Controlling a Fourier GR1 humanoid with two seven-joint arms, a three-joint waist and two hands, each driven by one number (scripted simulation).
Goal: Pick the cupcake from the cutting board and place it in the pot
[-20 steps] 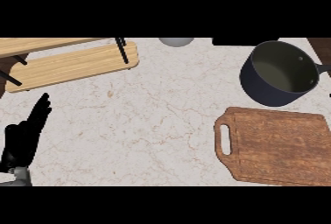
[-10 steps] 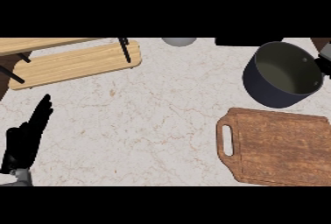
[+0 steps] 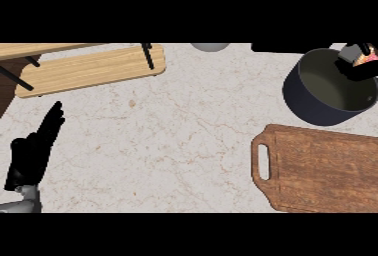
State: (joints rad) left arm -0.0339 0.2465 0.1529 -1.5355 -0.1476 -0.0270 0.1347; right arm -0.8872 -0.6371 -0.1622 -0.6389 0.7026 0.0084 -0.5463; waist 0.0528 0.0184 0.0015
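The dark blue pot (image 3: 325, 107) stands at the upper right of the marble counter. Over its far right rim my right hand (image 3: 350, 67) shows only as black fingers at the picture's edge, curled round a small pink and tan thing, the cupcake (image 3: 364, 59). Most of the cupcake is hidden. The brown cutting board (image 3: 325, 172) lies below the pot with nothing on it, its handle slot to the left. My left hand (image 3: 33, 150) rests open at the lower left, fingers pointing up.
A light wooden board (image 3: 88, 70) with black legs lies at the upper left. A grey round object (image 3: 210, 46) sits at the top edge. The marble counter (image 3: 170, 140) stretches between the two hands.
The pot and cutting board sit slightly further right in the view than before. The right hand's fingers and a bit of the cupcake now show over the pot's right rim. The left hand has stayed put.
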